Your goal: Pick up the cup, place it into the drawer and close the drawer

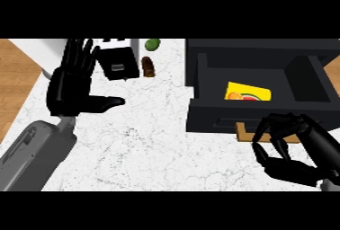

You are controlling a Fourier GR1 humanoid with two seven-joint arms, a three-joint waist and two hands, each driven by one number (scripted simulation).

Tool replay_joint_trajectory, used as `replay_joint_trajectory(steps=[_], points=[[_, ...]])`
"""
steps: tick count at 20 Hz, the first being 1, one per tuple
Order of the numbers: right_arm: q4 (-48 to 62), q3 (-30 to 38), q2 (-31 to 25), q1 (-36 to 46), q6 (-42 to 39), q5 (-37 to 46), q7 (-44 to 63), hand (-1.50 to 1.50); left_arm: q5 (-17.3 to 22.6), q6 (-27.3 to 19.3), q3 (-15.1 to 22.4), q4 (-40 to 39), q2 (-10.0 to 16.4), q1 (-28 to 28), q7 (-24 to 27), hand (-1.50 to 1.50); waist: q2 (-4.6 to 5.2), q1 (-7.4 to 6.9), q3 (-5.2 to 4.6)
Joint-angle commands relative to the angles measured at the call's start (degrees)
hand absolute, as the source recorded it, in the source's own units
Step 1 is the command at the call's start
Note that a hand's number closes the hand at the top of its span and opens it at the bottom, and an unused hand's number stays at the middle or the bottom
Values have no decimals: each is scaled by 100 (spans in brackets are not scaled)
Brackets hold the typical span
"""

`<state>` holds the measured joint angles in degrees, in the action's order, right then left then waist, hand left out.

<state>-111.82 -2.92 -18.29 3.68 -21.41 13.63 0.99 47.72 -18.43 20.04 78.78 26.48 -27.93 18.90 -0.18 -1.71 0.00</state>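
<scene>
A black drawer unit (259, 47) stands on the white marble counter at the right, its drawer (219, 117) pulled open toward me. Inside the drawer lies a yellow cup (248, 92) with a red and orange fruit print. My right hand (295, 152) hovers just in front of the drawer's front panel, low on the right. Its fingers are curled with the tips close to the panel, and nothing shows in its grasp. My left hand (73, 87) rests open at the upper left, fingers up and thumb out to the right, far from the drawer.
A black boxy appliance (116, 63) sits at the counter's back beside my left hand. A green lime (153, 44) and a brown oblong item (148, 66) lie just right of it. Wooden surfaces border the counter on the left and far right.
</scene>
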Motion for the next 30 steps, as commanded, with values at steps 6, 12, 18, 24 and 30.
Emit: replay_joint_trajectory(steps=[6, 12, 18, 24, 30], points=[[1474, -1180, 92, 382, 908, 2408, -871, 150, 203, 677, -640, 420, 560, 963, -20, -150, 26, 71, 1], [2729, -973, 330, 1132, 1031, 2713, -981, -150, 43, 1466, -981, 506, 553, 1822, 300, -150, 23, 114, 0], [4098, -1044, 554, 1638, 1473, 3351, -1200, -150, -13, 1758, -1284, 1020, 657, 2566, 363, -150, 16, 73, 1], [6037, -505, 684, 2606, 1787, 3336, -2001, -150, -82, 2267, -1639, 661, 486, 2502, 256, -150, 32, 78, 3], [7889, -21, 903, 3563, 2264, 3221, -2708, -150, -25, 2571, -1886, 507, 509, 2540, 154, -150, 53, 19, 6]])
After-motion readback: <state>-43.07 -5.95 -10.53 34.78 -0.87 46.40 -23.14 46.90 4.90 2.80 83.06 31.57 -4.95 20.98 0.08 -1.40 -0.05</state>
